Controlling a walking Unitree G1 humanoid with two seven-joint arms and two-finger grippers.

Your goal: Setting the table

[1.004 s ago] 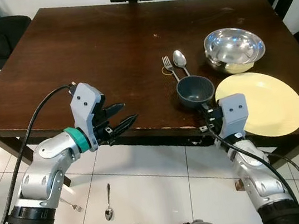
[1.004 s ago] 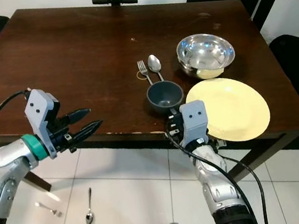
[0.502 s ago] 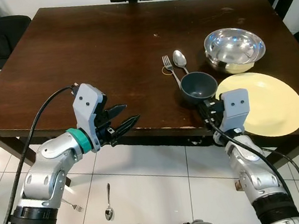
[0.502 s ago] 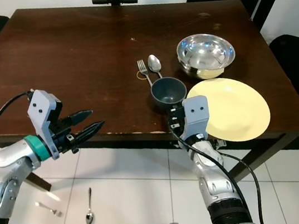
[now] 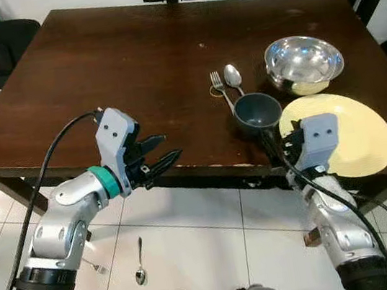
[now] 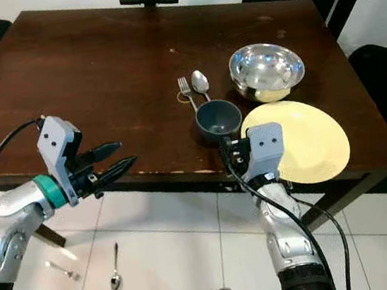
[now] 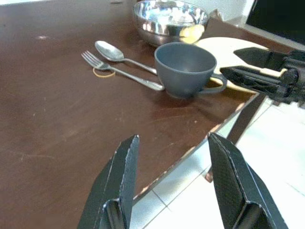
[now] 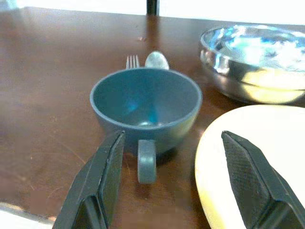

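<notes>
My right fingers (image 8: pixel 167 191) gape wide just in front of the blue cup (image 8: pixel 145 112), gripping nothing; my left fingers (image 5: pixel 159 159) hang open beside the tabletop (image 5: pixel 111 84).

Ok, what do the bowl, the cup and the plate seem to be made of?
Bowl: polished metal, probably steel, mirror-bright with reflections. Cup: matte grey-blue, likely plastic or ceramic; dull, even surface. Plate: pale yellow, smooth, faint sheen; plastic or glazed ceramic, cannot tell.
</notes>
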